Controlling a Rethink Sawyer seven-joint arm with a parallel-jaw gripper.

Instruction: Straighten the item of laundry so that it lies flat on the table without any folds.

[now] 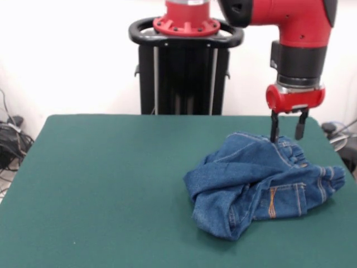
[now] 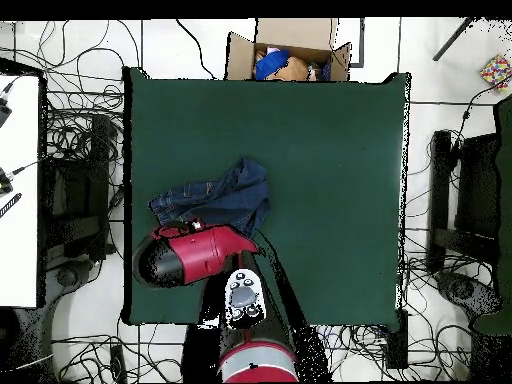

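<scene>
The item of laundry (image 1: 262, 187), a small pair of blue jeans with orange stitching, lies crumpled and folded over itself on the right side of the green table (image 1: 111, 195). Its gathered waistband faces the far right. My gripper (image 1: 286, 135) hangs open just above that waistband, with the left fingertip (image 1: 273, 137) touching or nearly touching the denim and nothing held between the fingers. In the overhead view the jeans (image 2: 215, 200) sit left of the middle of the table (image 2: 330, 180), and the red arm (image 2: 190, 255) covers their near edge and hides the gripper.
A cardboard box (image 2: 290, 50) with coloured things in it stands beyond the table's far edge in the overhead view. Cables lie on the floor all around the table. The jeans lie close to the table's right edge in the front view.
</scene>
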